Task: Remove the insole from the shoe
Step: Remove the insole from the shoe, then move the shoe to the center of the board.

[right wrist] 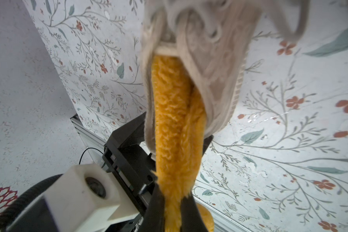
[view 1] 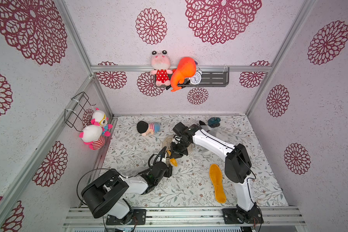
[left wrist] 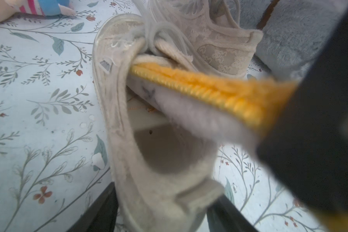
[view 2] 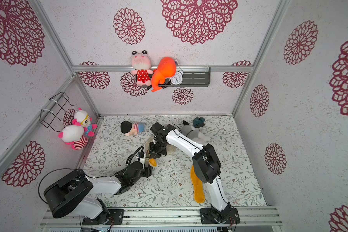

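Insole: orange, fleecy, folded lengthwise, half out of beige shoe on table. Right gripper pinches its free end. Left gripper, spread, straddles shoe heel; whether clamped, unclear.

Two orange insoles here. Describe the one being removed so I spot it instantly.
At the middle of the floral table lies the beige shoe. The fleecy orange insole sticks out of its opening, pinched by the right gripper; the other insole lies flat and free near the right arm's base.
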{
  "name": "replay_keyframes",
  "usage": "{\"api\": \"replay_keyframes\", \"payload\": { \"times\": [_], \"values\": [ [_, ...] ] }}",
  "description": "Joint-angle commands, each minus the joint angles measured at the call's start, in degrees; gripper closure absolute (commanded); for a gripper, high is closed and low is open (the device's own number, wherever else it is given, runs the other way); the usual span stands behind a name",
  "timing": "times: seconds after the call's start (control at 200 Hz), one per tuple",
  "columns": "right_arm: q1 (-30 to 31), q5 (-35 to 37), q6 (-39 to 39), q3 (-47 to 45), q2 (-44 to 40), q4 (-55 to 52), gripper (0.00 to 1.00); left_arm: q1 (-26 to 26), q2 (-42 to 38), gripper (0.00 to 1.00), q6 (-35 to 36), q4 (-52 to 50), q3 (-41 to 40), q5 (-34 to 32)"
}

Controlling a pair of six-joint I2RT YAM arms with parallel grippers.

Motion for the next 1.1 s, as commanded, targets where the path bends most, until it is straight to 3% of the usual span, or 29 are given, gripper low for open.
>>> {"api": "replay_keyframes", "payload": {
  "times": [0.0, 0.09, 0.34, 0.515, 0.69, 0.861, 0.936, 1.096],
  "values": [
    [1.9, -8.1, -1.3, 0.9, -1.9, 0.6, 1.0, 2.6, 1.9, 0.47, -2.1, 1.2, 3.8, 0.3],
    [1.7, -6.3, -2.2, -0.5, -4.0, -1.3, 1.0, 4.5, 4.5, 0.48, -2.8, 0.8, 6.4, 1.8],
    [0.8, 8.8, -4.5, -5.8, -15.4, -11.6, 1.0, 5.7, 11.9, 0.49, -0.8, 2.6, 12.0, 7.1],
    [1.4, 20.0, -6.5, -20.5, -28.2, -14.8, 1.0, 5.9, 15.7, 0.49, 0.8, 2.1, 16.1, 8.1],
    [2.2, 21.3, -3.4, -37.8, -39.5, -10.0, 1.0, 6.5, 18.5, 0.48, 0.6, -2.1, 21.5, 7.3],
    [2.7, 22.2, 0.8, -46.9, -45.3, -4.9, 1.0, 6.8, 20.8, 0.47, 1.5, -6.5, 25.9, 6.1],
    [2.7, 22.9, 2.1, -49.3, -45.5, -3.0, 1.0, 6.9, 21.1, 0.42, 1.7, -7.9, 27.0, 5.3],
    [2.9, 24.6, 5.3, -53.0, -42.4, 1.7, 1.0, 6.8, 18.9, 0.22, 2.2, -8.3, 25.7, 6.2]
  ]
}}
